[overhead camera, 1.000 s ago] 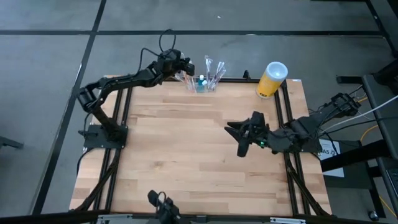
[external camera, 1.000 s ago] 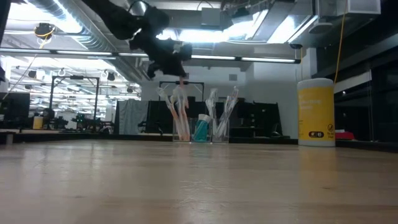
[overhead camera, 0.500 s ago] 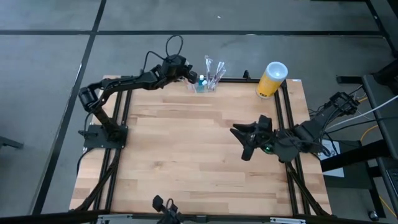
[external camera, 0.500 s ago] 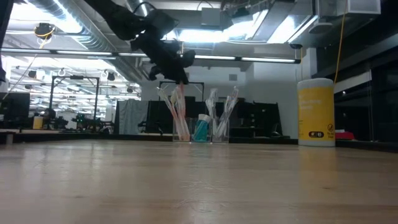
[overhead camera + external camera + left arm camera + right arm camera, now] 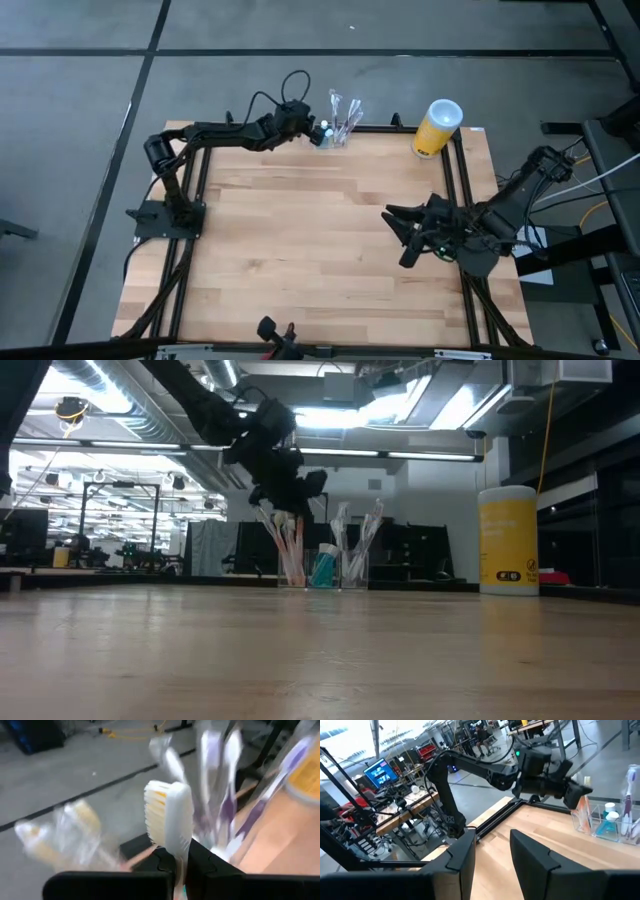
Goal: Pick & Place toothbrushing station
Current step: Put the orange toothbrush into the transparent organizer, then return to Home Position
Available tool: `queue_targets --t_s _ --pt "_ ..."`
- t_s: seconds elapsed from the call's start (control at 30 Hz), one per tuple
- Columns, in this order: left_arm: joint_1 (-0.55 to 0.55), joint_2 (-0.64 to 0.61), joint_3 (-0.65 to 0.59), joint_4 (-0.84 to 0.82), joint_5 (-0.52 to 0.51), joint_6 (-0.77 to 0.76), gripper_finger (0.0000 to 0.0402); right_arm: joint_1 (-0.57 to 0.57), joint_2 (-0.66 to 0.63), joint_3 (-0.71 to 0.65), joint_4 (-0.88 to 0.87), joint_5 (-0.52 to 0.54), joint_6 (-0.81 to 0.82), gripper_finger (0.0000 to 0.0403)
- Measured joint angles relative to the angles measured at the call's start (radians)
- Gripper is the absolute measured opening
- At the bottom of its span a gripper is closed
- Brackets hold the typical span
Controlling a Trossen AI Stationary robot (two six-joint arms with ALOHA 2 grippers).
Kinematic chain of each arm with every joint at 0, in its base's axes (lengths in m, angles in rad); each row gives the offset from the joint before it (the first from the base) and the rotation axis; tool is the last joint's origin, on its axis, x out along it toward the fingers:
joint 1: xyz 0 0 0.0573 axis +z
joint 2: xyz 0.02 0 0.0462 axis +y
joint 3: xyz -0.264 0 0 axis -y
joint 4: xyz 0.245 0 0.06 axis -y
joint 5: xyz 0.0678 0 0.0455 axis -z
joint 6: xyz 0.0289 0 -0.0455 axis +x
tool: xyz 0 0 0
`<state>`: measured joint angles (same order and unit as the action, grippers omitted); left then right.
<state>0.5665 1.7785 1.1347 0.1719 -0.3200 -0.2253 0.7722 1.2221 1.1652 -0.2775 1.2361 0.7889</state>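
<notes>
Table's far edge (image 5: 400,130): toothbrushing station (image 5: 330,136); yellow cylinder (image 5: 436,128) well apart

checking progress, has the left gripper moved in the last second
Yes. In the high view the left gripper has moved right along the table's far edge, closer to the toothbrushing station.

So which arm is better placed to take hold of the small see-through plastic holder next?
Left. Its end effector is right at the small see-through plastic holder on the far table edge; the right end effector hovers open, well away.
</notes>
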Motion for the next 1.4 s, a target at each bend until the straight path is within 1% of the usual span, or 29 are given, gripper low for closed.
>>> queue_targets --t_s 0.13,0.23,0.47,0.57,0.63,0.7,0.8,0.83,0.87,0.9,0.97,1.07,1.13,1.23,1.3,1.4 --pt "-0.002 0.014 0.000 -0.104 -0.015 -0.021 0.0032 0.029 0.000 0.000 0.000 0.050 0.004 0.0125" --pt "-0.002 -0.003 -0.001 -0.170 -0.002 -0.048 0.0061 0.044 -0.004 0.000 0.000 0.052 0.004 0.0125" --pt "-0.002 -0.141 -0.002 -0.123 0.059 -0.021 0.0148 0.052 -0.011 0.000 0.000 -0.025 -0.012 0.0125" --pt "-0.002 -0.230 0.008 -0.133 0.088 -0.022 0.0185 0.055 -0.011 0.000 0.000 -0.059 -0.027 0.0125" --pt "-0.002 -0.305 0.016 -0.136 0.137 -0.020 0.0203 0.056 -0.016 0.000 -0.009 -0.086 -0.047 0.0125" --pt "0.000 -0.387 0.017 -0.130 0.243 0.014 0.0213 0.056 -0.034 0.000 -0.054 -0.113 -0.065 0.0125" --pt "0.020 -0.518 0.016 -0.149 0.455 0.060 0.0216 0.056 -0.088 0.000 -0.201 -0.146 -0.063 0.0125" --pt "0.029 -0.566 0.007 -0.156 0.492 0.055 0.0216 0.056 -0.115 0.000 -0.261 -0.148 -0.056 0.0125" --pt "0.038 -0.618 -0.009 -0.169 0.505 0.048 0.0215 0.056 -0.143 0.000 -0.319 -0.145 -0.045 0.0125" --pt "0.046 -0.665 -0.029 -0.186 0.506 0.039 0.0214 0.056 -0.174 -0.001 -0.372 -0.137 -0.037 0.0125" --pt "0.057 -0.765 -0.089 -0.203 0.485 0.015 0.0213 0.057 -0.240 -0.025 -0.425 -0.121 -0.033 0.0125" --pt "0.041 -0.906 -0.191 -0.174 0.431 -0.044 0.0213 0.057 -0.359 -0.124 -0.381 -0.137 -0.058 0.0125" --pt "0.006 -0.987 -0.276 -0.121 0.383 -0.094 0.0213 0.057 -0.440 -0.232 -0.259 -0.172 -0.104 0.0125" --pt "-0.088 -1.094 -0.403 -0.004 0.273 -0.142 0.0212 0.052 -0.562 -0.432 0.034 -0.265 -0.238 0.0125" --pt "-0.177 -1.143 -0.468 0.079 0.179 -0.142 0.0212 0.038 -0.633 -0.560 0.238 -0.326 -0.330 0.0125" --pt "-0.300 -1.173 -0.542 0.129 0.051 -0.108 0.0214 0.005 -0.734 -0.731 0.415 -0.400 -0.397 0.0125"
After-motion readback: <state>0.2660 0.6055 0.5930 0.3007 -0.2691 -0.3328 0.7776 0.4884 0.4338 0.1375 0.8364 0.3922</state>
